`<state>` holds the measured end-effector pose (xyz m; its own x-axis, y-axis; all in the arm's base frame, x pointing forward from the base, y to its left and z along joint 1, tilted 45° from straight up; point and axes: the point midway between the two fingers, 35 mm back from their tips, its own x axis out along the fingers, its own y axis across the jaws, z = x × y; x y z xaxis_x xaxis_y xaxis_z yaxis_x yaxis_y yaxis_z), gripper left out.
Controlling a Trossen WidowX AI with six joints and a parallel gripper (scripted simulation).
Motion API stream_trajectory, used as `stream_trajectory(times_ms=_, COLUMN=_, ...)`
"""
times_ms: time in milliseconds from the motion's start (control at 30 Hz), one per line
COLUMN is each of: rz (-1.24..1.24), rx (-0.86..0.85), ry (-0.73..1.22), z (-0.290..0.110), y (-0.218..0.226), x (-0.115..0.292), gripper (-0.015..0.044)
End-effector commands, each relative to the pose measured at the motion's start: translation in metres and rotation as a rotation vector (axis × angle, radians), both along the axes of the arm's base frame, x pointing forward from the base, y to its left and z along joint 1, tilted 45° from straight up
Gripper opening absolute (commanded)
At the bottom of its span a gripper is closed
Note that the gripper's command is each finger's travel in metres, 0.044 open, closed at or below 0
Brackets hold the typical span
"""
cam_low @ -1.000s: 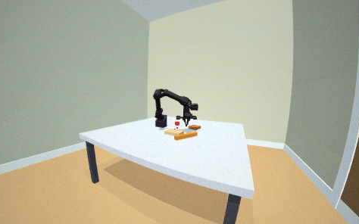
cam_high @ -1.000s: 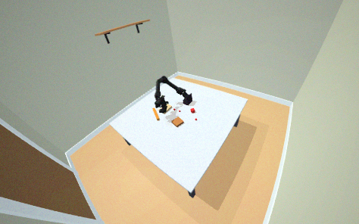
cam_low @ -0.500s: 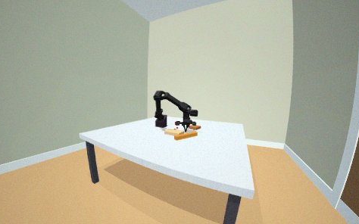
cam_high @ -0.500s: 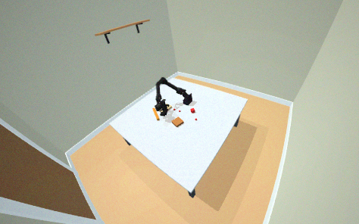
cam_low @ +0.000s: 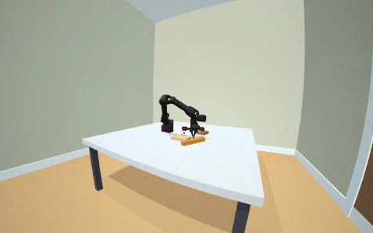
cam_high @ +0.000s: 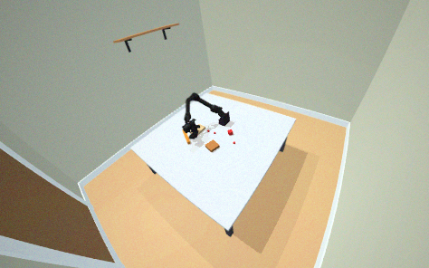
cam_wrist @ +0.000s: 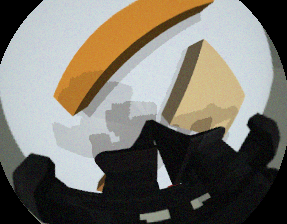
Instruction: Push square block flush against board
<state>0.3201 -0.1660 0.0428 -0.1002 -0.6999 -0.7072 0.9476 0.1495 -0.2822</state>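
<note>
We find the claw [cam_wrist: 168,156] pressed together, pinching nothing, set low on the bench [cam_high: 248,181] toward the corner where the arm's base [cam_high: 224,119] stands. Closed fingers make a blunt pusher, which suits a no-lift task. The square block [cam_wrist: 207,83], pale tan, lies just ahead of the fingertips; the orange board [cam_wrist: 130,39] lies just beyond it, a narrow gap between them. Their sides look angled, not parallel. We judge contact not yet made. A second orange square [cam_high: 212,146] sits apart, nearer the bench's middle.
</note>
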Motion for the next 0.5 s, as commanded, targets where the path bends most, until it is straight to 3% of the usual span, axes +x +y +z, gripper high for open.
stream_trajectory(times_ms=0, rz=0.005, rx=-0.002, ry=0.001, z=0.006, y=-0.005, x=0.004, gripper=0.0)
stream_trajectory(times_ms=467, rz=0.005, rx=-0.003, ry=0.0, z=0.021, y=-0.021, x=0.011, gripper=0.0)
